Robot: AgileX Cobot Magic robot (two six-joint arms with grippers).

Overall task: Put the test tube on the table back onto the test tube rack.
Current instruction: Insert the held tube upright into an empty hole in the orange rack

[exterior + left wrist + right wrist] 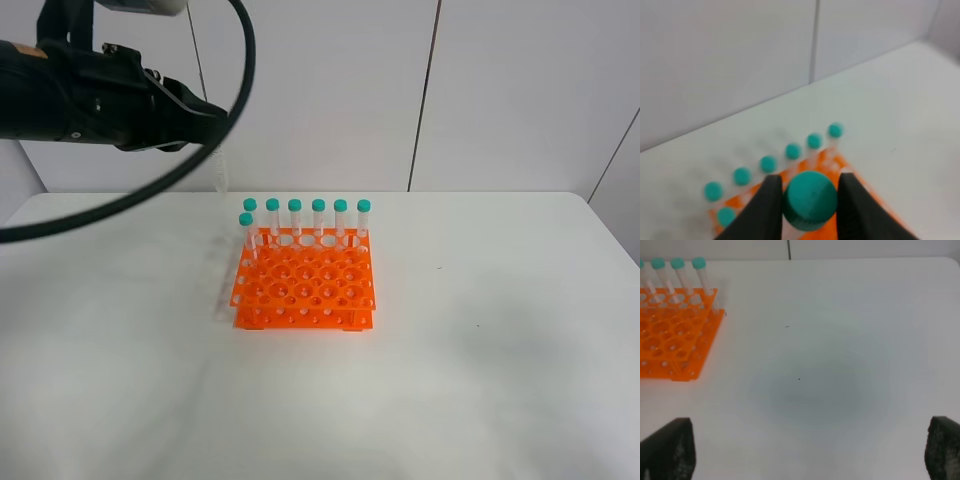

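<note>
Left gripper point(810, 179) is clamped on the tube point(810, 202) by its teal cap. It holds the tube upright in the air near the rear left corner of the rack point(305, 285). The rack stands on the table point(500, 350) with seven other tubes point(318, 207). Right gripper point(805, 447) hangs wide open, empty.

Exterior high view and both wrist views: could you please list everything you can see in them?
rack: one, orange, mid-table.
racked tubes: seven, teal-capped, six in the back row, one before it at left.
held tube: one, teal-capped, above the rack's back-left corner.
table: one, white.
wall: white, behind.
cable: one, black, looping at the exterior view's upper left.
left gripper: black, shut on the held tube.
right gripper: black, open, over the table.
</note>
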